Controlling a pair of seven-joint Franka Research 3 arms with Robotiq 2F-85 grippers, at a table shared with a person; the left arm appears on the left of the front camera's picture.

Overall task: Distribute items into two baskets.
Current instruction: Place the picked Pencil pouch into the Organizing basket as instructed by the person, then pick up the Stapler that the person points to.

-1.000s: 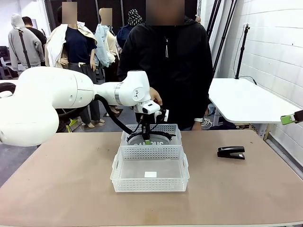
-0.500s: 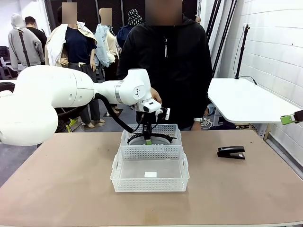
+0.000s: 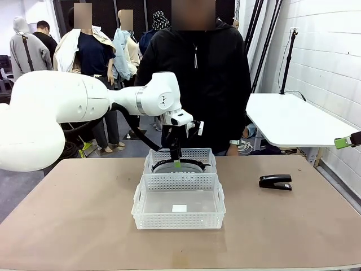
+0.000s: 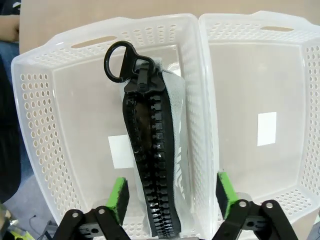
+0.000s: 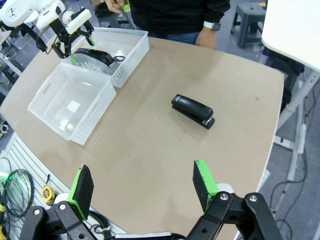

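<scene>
The grey fabric piece (image 4: 167, 125) with its black zip edging lies in the far basket (image 4: 40, 115). My left gripper (image 4: 171, 192) hangs open just above it, its green pads on either side and clear of the fabric. From the front, the left gripper (image 3: 176, 157) is over the far basket (image 3: 194, 152), where the fabric's black edge (image 3: 192, 164) shows. The near basket (image 3: 179, 182) holds nothing. The black stapler (image 3: 275, 182) lies on the table to the right. My right gripper (image 5: 142, 185) stands open high above the table's right side, well back from the stapler (image 5: 193, 111).
A person in black stands right behind the far basket, a hand (image 5: 205, 35) hanging at the table's far edge. A white side table (image 3: 293, 121) stands at the right. Bare tabletop (image 3: 73, 214) surrounds the two baskets.
My left gripper has opened and let the fabric piece drop into the far basket, then risen a little. The right arm and stapler have not moved.
</scene>
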